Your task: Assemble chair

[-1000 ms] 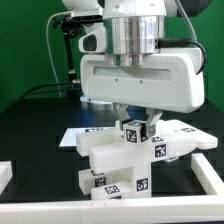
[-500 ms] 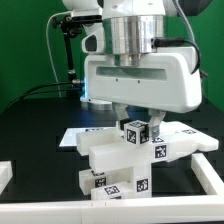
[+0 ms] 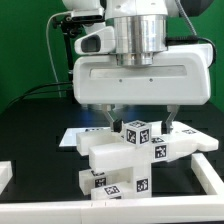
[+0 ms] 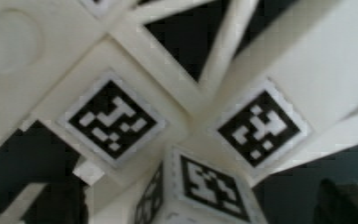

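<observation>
The hand [image 3: 139, 122] hangs with its 2 jaws apart, holding nothing, just above the chair [image 3: 120, 160], which rests on the black tabletop [image 3: 30, 130]; its chunky white plastic looks stiff, light and a little slippery, so flat parallel sides suit a grip best

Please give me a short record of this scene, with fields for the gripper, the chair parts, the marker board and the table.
gripper: open, one finger on each side of the tagged block, not gripping it
tagged block: on top of the chair parts, tags on its faces
chair parts: white pieces stacked together on the table
marker board: flat, behind the parts, toward the exterior view's left
table: black
</observation>
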Tool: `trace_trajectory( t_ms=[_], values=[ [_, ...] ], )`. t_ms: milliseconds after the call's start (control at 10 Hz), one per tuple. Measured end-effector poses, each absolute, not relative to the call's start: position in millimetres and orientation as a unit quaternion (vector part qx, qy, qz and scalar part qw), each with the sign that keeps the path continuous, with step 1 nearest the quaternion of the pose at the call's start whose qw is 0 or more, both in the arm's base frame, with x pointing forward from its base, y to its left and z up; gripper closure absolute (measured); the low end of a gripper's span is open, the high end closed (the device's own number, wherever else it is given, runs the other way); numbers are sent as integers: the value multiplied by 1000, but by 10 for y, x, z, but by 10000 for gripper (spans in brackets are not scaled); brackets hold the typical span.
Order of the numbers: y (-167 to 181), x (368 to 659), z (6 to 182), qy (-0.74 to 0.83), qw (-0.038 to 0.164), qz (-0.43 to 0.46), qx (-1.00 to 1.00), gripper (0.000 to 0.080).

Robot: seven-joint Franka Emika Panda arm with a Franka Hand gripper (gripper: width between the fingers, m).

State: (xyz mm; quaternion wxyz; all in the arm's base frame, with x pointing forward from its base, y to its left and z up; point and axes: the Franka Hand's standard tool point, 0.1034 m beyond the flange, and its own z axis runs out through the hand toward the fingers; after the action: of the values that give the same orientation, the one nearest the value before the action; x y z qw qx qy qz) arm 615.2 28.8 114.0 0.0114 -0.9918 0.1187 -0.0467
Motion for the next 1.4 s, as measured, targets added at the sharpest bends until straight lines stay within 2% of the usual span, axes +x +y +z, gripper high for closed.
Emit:
trace_trajectory(
  t_ms=[100, 200, 300, 400, 500, 700, 800, 900, 1400],
  values=[
    [287, 6160, 1133, 52, 2, -45, -998, 151],
    [293, 6216, 1132, -45, -15, -40, -998, 151],
    [284, 6247, 1108, -126, -20, -34, -991, 151],
    [280, 6245, 1107, -126, -20, -34, -991, 151],
    [280, 6244, 1103, -110, -20, -35, -993, 151],
    [282, 6243, 1102, -76, -17, -35, -996, 416],
    [282, 6243, 1102, -32, -16, -36, -999, 416],
    [283, 6242, 1100, -4, -15, -36, -999, 527],
    [297, 6249, 1099, 213, -6, -40, -976, 527]
  ],
)
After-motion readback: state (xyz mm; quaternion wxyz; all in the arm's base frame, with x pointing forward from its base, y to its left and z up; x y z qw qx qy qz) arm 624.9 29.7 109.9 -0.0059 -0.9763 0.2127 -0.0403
